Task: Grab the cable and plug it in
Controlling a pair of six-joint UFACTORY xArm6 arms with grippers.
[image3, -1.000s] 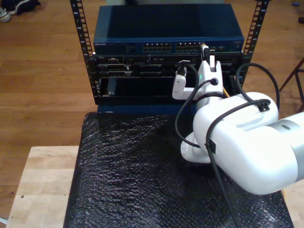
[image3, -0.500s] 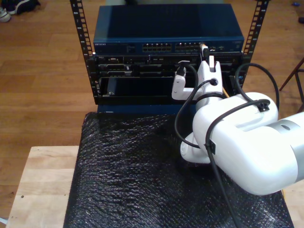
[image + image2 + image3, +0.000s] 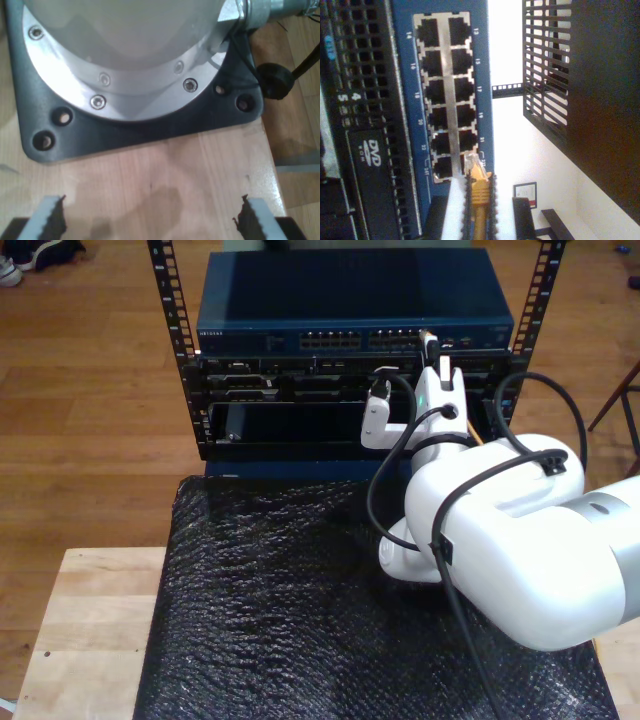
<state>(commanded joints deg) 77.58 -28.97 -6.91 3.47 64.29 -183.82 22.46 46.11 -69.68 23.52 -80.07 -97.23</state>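
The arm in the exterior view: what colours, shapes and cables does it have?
The arm has a glossy white, rounded, bulky shell with a grey metallic band at one joint. Thick black cables loop along it, held by black clips. Its slim white wrist part carries a small green light.

My arm (image 3: 500, 550) is showing glossy white shells w/ a grey band and black cables (image 3: 452, 570) strapped along it. My base flange (image 3: 130, 75) is looking like silver metal w/ screws on a black plate.

A pale wooden table (image 3: 85, 640) stands on a wood floor (image 3: 90, 380), with black bubble wrap (image 3: 270, 620) spread over it.
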